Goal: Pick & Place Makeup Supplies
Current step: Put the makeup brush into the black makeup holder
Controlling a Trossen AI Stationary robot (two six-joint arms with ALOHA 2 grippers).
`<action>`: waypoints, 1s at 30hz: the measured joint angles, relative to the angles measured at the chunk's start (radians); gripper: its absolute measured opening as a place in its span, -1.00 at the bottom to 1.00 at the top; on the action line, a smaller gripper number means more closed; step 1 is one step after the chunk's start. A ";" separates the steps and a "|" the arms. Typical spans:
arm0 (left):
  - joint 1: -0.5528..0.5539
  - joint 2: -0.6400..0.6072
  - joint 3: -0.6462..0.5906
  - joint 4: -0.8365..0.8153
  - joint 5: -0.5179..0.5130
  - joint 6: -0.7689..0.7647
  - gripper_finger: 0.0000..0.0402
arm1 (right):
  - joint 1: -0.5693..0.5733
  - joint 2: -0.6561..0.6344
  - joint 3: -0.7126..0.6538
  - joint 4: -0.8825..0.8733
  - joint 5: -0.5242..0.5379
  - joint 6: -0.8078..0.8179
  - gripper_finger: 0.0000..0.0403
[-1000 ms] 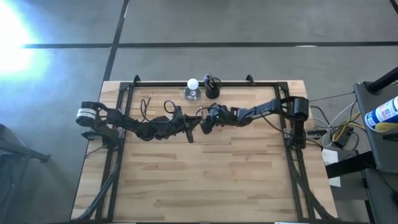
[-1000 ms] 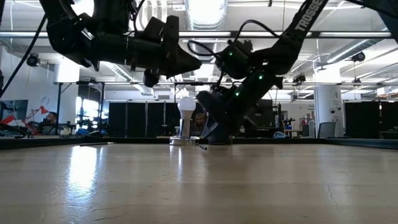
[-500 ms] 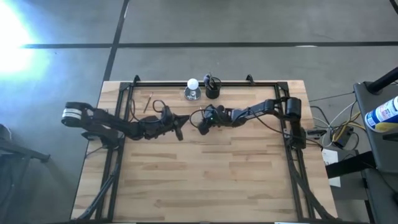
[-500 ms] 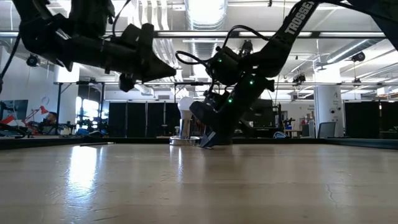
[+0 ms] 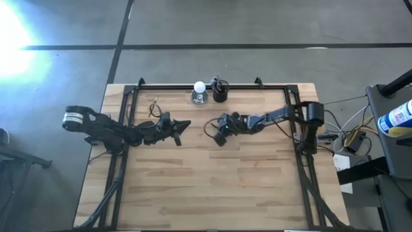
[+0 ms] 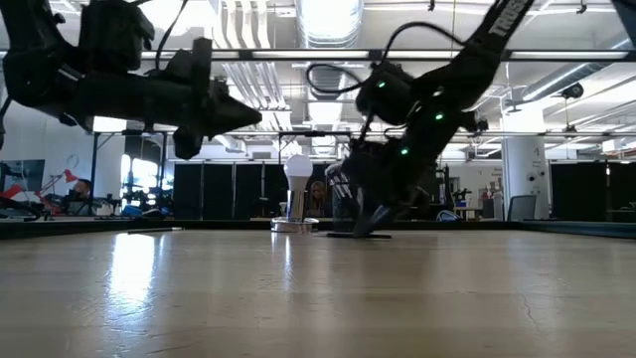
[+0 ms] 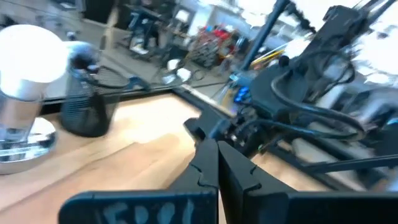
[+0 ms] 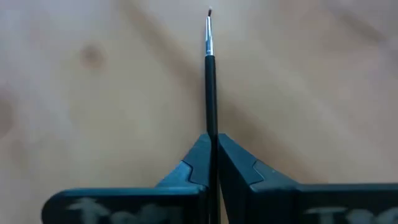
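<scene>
Reaching low over the table point(image 5: 212, 180), the right gripper point(image 8: 211, 146) pinched a thin black brush point(image 8: 210, 87) lying along the wood. Raised on its own side, the left gripper point(image 7: 216, 163) had its fingers pressed together, empty.

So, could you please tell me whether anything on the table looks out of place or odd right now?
Nothing looks spilled or damaged. One thin brush lies alone near the table's left rail, apart from the black cup holding the others. The right pincer is shut on a fine-tipped brush low over the wood; the left pincer is shut and empty.
</scene>
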 joint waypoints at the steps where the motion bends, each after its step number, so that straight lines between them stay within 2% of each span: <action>1: 0.000 0.001 -0.009 0.025 0.006 -0.013 -1.00 | 0.010 -0.024 -0.026 0.025 -0.006 -0.001 -0.93; 11: -0.003 0.001 0.032 0.013 0.086 -0.031 -1.00 | 0.076 -0.250 -0.269 0.533 0.001 -0.007 -0.94; 16: -0.006 0.004 0.084 0.024 0.142 -0.013 -1.00 | 0.099 -0.307 -0.323 0.748 0.005 -0.046 -0.94; 19: -0.006 0.004 0.115 0.022 0.160 0.001 -1.00 | 0.115 -0.324 -0.327 0.858 -0.031 -0.072 -0.94; 26: -0.011 0.006 0.201 0.023 0.279 0.052 -1.00 | 0.153 -0.324 -0.276 0.906 -0.053 -0.134 -0.94; 30: -0.016 0.007 0.244 -0.004 0.290 0.082 -0.95 | 0.167 -0.323 -0.243 0.903 -0.070 -0.173 -0.94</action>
